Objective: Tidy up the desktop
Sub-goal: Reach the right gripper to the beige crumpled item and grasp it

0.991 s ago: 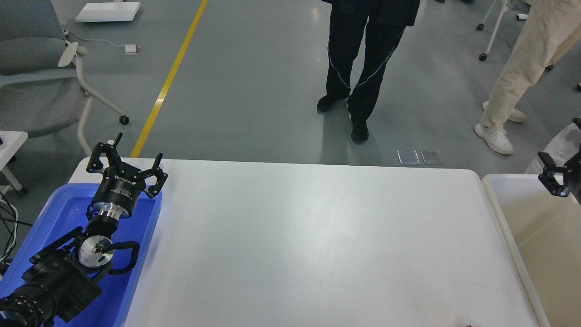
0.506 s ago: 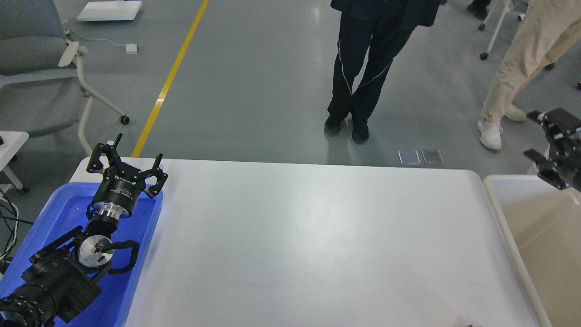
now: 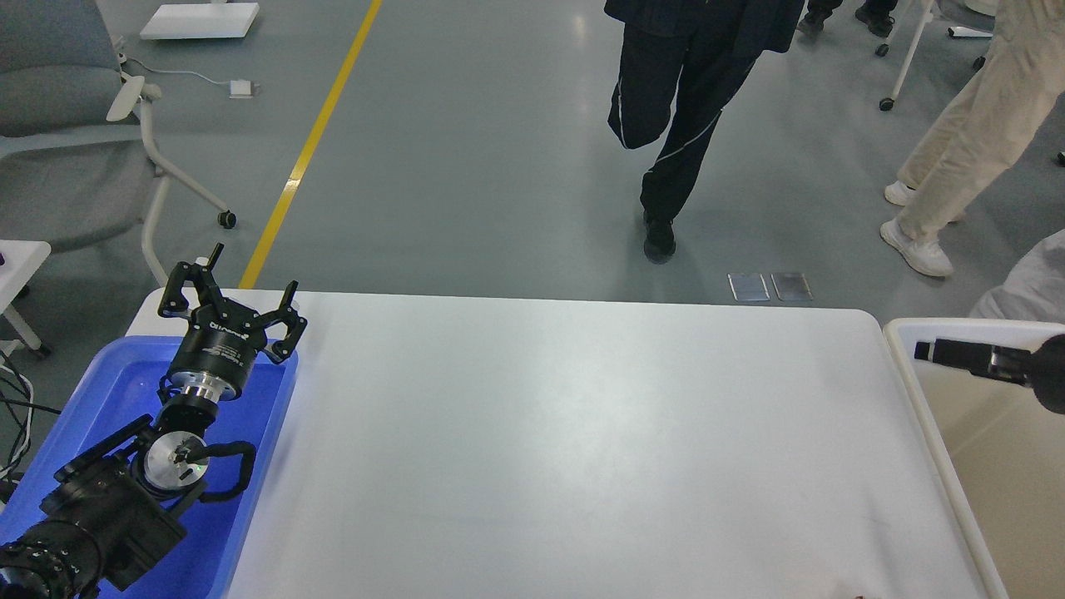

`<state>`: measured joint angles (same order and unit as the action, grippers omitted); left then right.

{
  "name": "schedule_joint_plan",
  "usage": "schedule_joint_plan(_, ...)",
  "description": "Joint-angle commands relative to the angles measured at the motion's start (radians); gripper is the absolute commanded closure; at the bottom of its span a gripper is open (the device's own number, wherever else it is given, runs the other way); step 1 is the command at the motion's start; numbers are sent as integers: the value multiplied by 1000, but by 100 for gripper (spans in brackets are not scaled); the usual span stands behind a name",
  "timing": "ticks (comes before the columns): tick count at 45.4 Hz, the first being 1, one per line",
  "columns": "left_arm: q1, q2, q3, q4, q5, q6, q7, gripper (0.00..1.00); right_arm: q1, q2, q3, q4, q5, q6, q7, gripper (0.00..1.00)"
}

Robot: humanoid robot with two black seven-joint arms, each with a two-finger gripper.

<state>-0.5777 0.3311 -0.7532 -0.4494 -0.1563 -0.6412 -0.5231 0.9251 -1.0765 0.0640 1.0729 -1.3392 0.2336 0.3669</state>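
Observation:
The desktop [image 3: 566, 449] is a wide white tabletop with rounded corners, and its surface is bare. My left gripper [image 3: 237, 298] is open and empty, hovering over the far right corner of the blue tray [image 3: 116, 399] at the table's left end. My right gripper [image 3: 925, 351] comes in from the right edge over the far end of the cream-white bin [image 3: 998, 482]. It points left and shows side-on as one dark bar, so its fingers cannot be told apart. Nothing shows in it.
A person in black trousers [image 3: 666, 125] stands mid-step beyond the far edge. Another in beige trousers [image 3: 957, 150] stands at the far right. An office chair [image 3: 75, 158] and a small white table [image 3: 21, 258] stand to the left, with cables [image 3: 17, 416] by the tray.
My right gripper has dropped from its raised pose and turned to point left over the cream-white bin. The person in black has lifted one leg. My left arm has not moved.

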Motion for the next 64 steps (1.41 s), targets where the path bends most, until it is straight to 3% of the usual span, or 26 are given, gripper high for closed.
schedule_joint_plan(1,-1,0,0,0,0,0,0,0,20,-123,-49,268,-415,0,40,1)
schedule_joint_plan(7,1,0,0,0,0,0,0,0,20,-157,-113,370,-512,0,61,1)
schedule_joint_plan(16,-1,0,0,0,0,0,0,0,9,-155,-174,403,-538,-7,99,1)
schedule_joint_plan(37,-1,0,0,0,0,0,0,0,-111,-77,-202,391,-552,-46,99,1)
schedule_joint_plan(64,-1,0,0,0,0,0,0,0,-227,53,-185,245,-535,-132,98,1)
